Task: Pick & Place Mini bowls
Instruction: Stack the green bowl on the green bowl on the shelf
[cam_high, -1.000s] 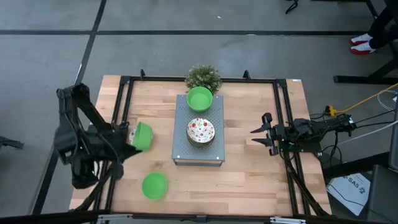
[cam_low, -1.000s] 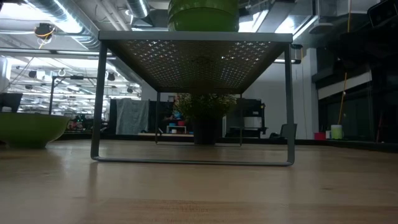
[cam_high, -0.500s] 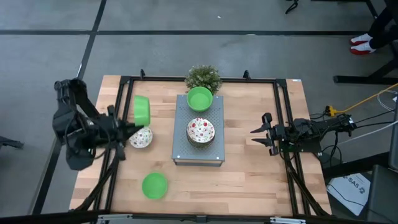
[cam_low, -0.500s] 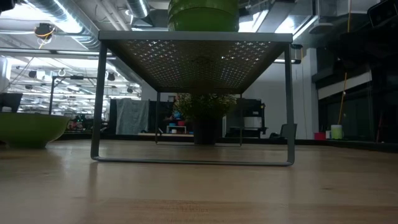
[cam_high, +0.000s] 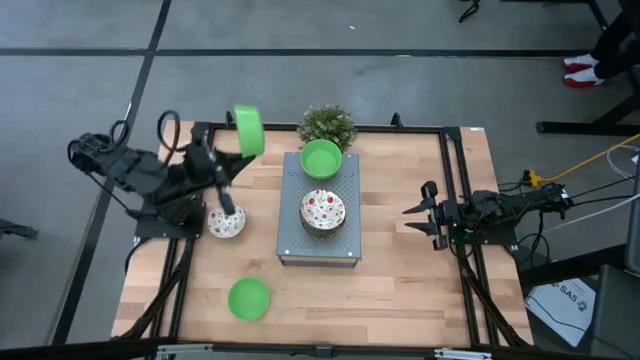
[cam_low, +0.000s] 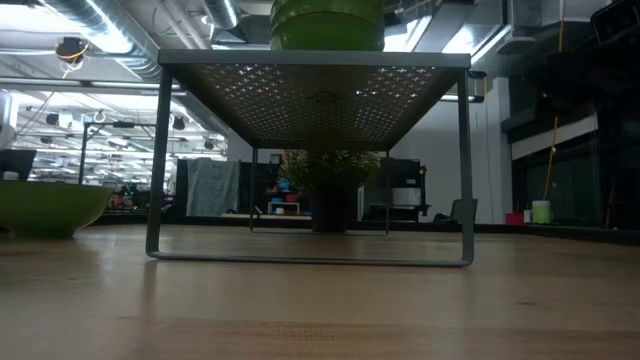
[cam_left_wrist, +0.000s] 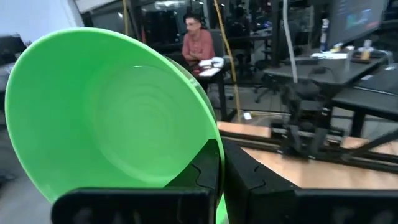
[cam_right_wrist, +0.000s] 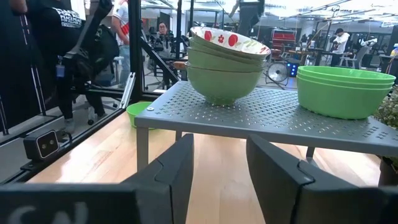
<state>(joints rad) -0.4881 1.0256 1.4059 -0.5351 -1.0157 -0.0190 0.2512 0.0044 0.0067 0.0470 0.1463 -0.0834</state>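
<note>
A: Right, starting at the left gripper (cam_high: 228, 166): what is it doing?

B: It is pinching the rim of a plain green bowl (cam_high: 248, 131), with one finger (cam_left_wrist: 208, 168) lying inside the rim. The bowl is tipped on edge and is hanging in the air over the table's far left part, just beside the grey rack (cam_high: 290, 245).

A: Why on edge?

B: Gripping the rim turns the bowl with the wrist. My judgement is that it is heading for the rack, since the sorted bowls are sitting there.

A: What is sitting on the rack?

B: Two stacks. A green stack (cam_high: 321, 158) is sitting at the far end, near the potted plant (cam_high: 327, 124). A second stack (cam_high: 322, 210), topped by a speckled bowl, is sitting at the middle. The right wrist view is showing green bowls beneath that speckled one.

A: And off the rack?

B: A speckled bowl (cam_high: 226, 222) is resting on the wooden table (cam_high: 400, 290) under the left arm. A green bowl (cam_high: 248, 298) is lying near the front edge, well apart.

A: The right gripper (cam_high: 412, 222)?

B: It is waiting at the table's right side, fingers spread, pointing toward the rack and holding nothing.
</note>
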